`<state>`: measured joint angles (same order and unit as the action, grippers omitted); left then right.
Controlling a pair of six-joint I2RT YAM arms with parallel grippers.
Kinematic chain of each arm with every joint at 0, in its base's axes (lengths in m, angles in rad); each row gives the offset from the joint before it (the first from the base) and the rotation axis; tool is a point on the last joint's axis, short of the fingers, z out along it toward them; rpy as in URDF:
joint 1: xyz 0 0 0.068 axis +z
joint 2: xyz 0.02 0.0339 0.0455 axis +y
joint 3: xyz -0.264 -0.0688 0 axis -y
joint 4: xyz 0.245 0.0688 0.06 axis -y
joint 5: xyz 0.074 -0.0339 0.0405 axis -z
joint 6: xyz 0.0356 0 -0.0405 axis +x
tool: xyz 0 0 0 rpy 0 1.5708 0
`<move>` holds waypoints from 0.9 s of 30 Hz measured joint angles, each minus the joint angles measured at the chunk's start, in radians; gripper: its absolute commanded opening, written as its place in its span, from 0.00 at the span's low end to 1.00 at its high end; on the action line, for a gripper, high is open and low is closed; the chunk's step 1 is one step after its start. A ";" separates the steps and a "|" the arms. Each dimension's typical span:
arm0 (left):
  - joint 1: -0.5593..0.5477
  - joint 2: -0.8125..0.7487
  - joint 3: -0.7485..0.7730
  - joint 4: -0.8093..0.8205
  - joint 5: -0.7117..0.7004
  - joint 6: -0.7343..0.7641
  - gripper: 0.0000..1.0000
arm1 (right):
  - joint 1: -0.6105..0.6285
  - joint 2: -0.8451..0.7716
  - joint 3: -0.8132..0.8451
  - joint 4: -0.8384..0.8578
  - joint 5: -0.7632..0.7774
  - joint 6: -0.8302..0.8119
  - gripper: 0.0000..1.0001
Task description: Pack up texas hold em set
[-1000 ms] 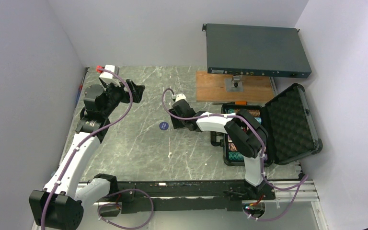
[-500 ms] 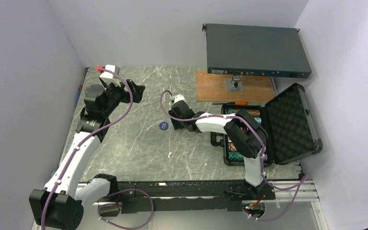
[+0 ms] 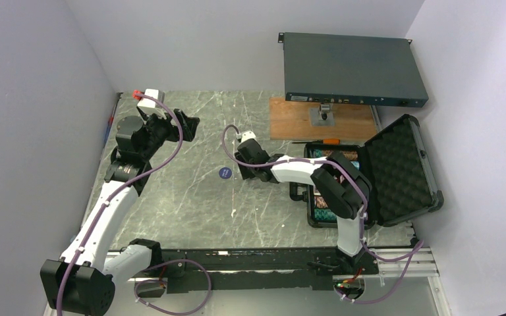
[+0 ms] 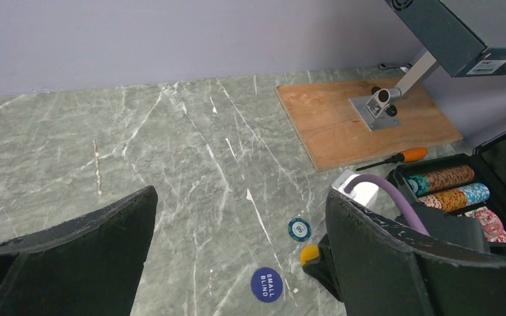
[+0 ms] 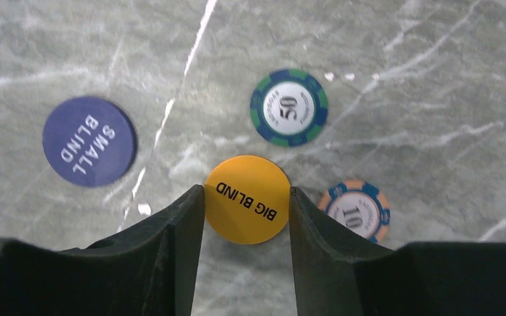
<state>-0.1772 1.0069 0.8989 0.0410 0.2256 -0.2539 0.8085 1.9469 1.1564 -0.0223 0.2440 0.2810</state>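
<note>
Right gripper (image 5: 246,191) is pinching one yellow "BIG BLIND" disc (image 5: 247,201) beside one blue "SMALL BLIND" disc (image 5: 89,141), one green "50" chip (image 5: 289,107), one orange "10" chip (image 5: 357,210); left gripper (image 4: 240,196) is gaping, empty.

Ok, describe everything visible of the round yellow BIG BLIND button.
The round yellow BIG BLIND button is a smooth disc with black lettering, plastic by its look. It lies flat, print up, on the grey-green marbled table, between the fingers of the right gripper, which stand at its edges; contact cannot be told.

Lab test cell (plain white walls (image 3: 33,99), bolted robot arms (image 3: 105,217))
</note>
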 measured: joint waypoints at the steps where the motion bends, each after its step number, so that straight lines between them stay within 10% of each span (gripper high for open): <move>1: 0.000 0.000 0.000 0.000 0.000 0.000 0.99 | 0.000 -0.013 -0.011 -0.008 0.002 0.000 0.34; 15: 0.000 0.000 0.000 0.002 0.010 -0.006 0.99 | -0.038 -0.392 -0.145 -0.101 0.122 0.064 0.30; 27: 0.000 -0.004 0.000 0.008 0.021 -0.026 0.99 | -0.499 -0.951 -0.439 -0.406 0.159 0.225 0.24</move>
<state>-0.1772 1.0031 0.8989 0.0494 0.2470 -0.2794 0.3099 0.9962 0.7170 -0.4278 0.4030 0.5060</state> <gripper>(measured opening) 0.992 0.476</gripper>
